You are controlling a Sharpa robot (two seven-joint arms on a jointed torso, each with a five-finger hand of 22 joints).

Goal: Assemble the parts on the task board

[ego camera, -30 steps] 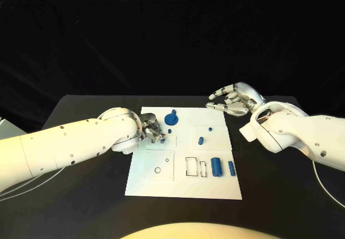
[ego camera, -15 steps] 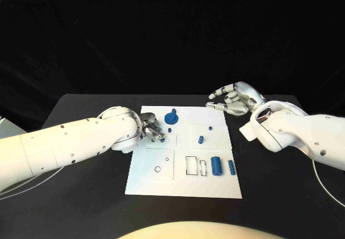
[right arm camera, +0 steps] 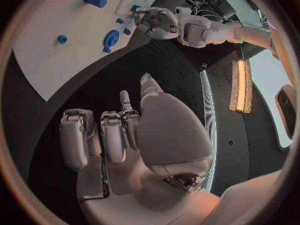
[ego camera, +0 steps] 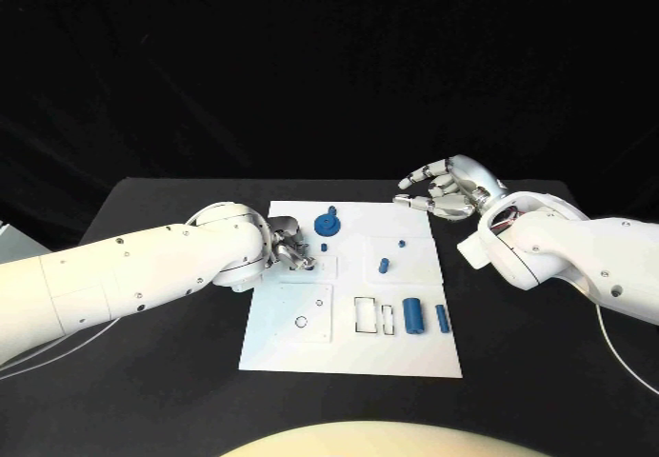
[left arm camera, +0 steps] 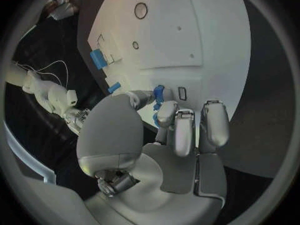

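We see the white task board (ego camera: 350,352) lying in the middle of the black table (ego camera: 165,381), with blue parts spread over it. The left hand (ego camera: 291,247) sits over the board's left edge, and its fingertips (left arm camera: 167,113) are drawn together round a small blue part (left arm camera: 159,92) above the board surface; it seems pinched between thumb and fingers, though the hand hides the contact in the head view. Just right of that hand stands a round blue gear (ego camera: 329,227) with a small peg beyond it. Further right lie two small blue pieces (ego camera: 383,267), and nearer to us a blue cylinder (ego camera: 412,313) and a slim blue bar (ego camera: 442,319) sit beside a rectangular slot. The right hand (ego camera: 442,190) is raised off the far right corner of the board, its fingers loosely curled and apart, holding nothing
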